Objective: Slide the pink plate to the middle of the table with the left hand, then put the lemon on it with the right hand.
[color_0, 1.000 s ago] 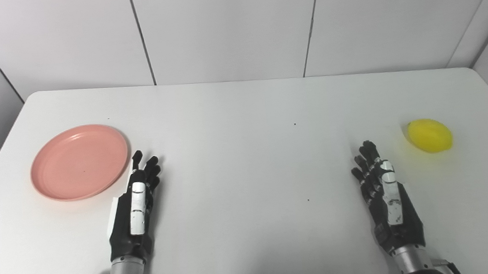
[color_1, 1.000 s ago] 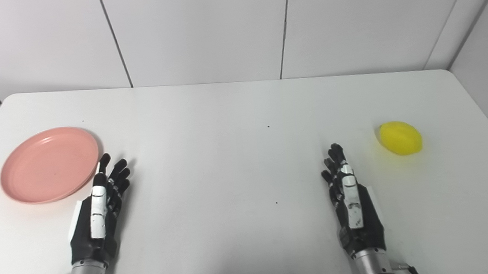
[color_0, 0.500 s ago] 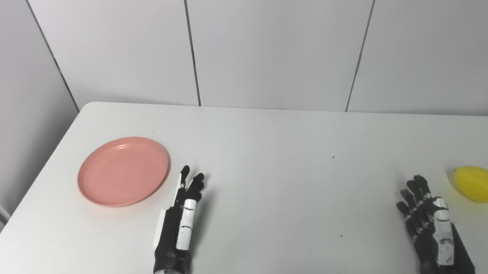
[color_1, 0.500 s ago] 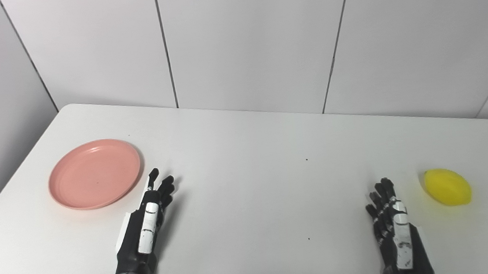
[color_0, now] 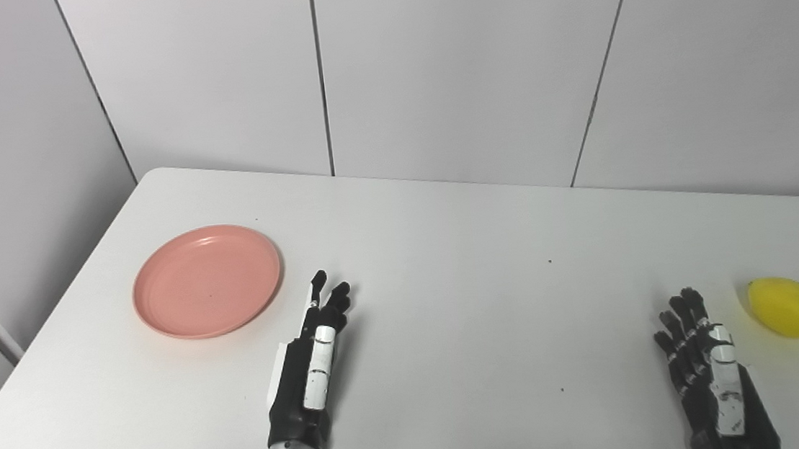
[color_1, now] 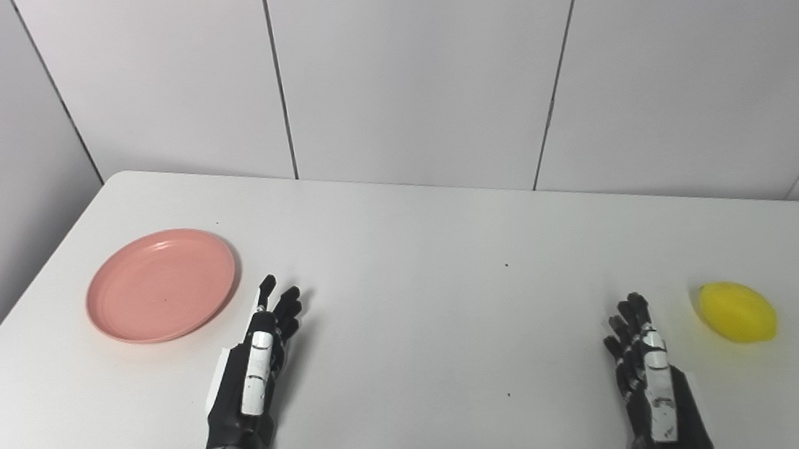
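A white table [color_0: 453,335] seen from above, with two black robot hands resting near its front edge. The left hand [color_0: 308,377] lies flat with its fingers stretched forward and slightly apart, holding nothing. The pink plate [color_0: 207,280] sits just ahead of that hand and off to its left, near but not touching the fingertips. The right hand [color_0: 710,385] is likewise spread and empty, palm turned inward at the lower right. The lemon [color_0: 788,306] lies just to the right of that hand, level with its fingers, close by but apart from it.

Neither step looks started: the plate sits well off to the left of the table's middle. To slide it well, the left hand would likely need to reach forward and to its left, press its fingertips on the plate's far left rim or flat inside, then draw it rightward with steady downward pressure (the plate is shallow and light-looking, so a one-sided push could spin it). The right hand should probably wait beside the lemon.
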{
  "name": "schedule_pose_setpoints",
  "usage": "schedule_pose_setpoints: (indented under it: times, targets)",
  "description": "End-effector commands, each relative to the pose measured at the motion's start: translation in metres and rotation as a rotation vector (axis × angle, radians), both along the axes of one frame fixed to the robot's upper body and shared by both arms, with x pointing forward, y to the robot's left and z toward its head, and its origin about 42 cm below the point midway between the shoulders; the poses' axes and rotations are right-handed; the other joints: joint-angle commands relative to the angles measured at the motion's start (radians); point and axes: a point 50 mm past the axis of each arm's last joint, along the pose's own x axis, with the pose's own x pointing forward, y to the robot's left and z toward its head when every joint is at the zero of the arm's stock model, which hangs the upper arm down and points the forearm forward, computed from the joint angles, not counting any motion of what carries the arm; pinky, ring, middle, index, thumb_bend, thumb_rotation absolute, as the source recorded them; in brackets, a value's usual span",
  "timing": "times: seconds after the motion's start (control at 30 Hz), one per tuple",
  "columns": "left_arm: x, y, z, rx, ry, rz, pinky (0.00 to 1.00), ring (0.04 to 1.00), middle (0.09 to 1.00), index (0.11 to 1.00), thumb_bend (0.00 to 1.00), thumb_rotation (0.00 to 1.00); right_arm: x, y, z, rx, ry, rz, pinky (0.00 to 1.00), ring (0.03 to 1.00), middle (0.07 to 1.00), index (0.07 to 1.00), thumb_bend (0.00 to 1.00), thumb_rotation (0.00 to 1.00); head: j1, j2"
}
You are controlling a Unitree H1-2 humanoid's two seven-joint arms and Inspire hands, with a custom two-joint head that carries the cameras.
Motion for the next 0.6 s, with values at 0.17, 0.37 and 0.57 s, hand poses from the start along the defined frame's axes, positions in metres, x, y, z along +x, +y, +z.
schedule_pose_setpoints:
  times: [0.17,0.37,0.57]
  targets:
    - [-0.011,0.012,-0.006,-0.049,0.008,0.014,0.96,0.934,0.930,0.996,0.66,0.98,-0.021,0.009,-0.014,0.004,0.023,-0.005,1.00,0.985,1.000,0.997,0.68,1.00,-0.001,-0.009]
    - [-0.015,0.017,0.004,-0.095,-0.014,0.006,0.94,0.915,0.906,0.999,0.70,0.97,-0.023,0.012,-0.012,0.014,0.025,-0.003,1.00,0.987,1.000,0.996,0.70,1.00,-0.003,-0.010]
    - [-0.016,0.018,0.018,-0.110,-0.024,-0.040,0.90,0.886,0.881,0.980,0.77,0.95,-0.019,0.015,-0.014,0.007,0.025,0.006,1.00,0.993,1.000,0.994,0.69,1.00,-0.004,-0.028]
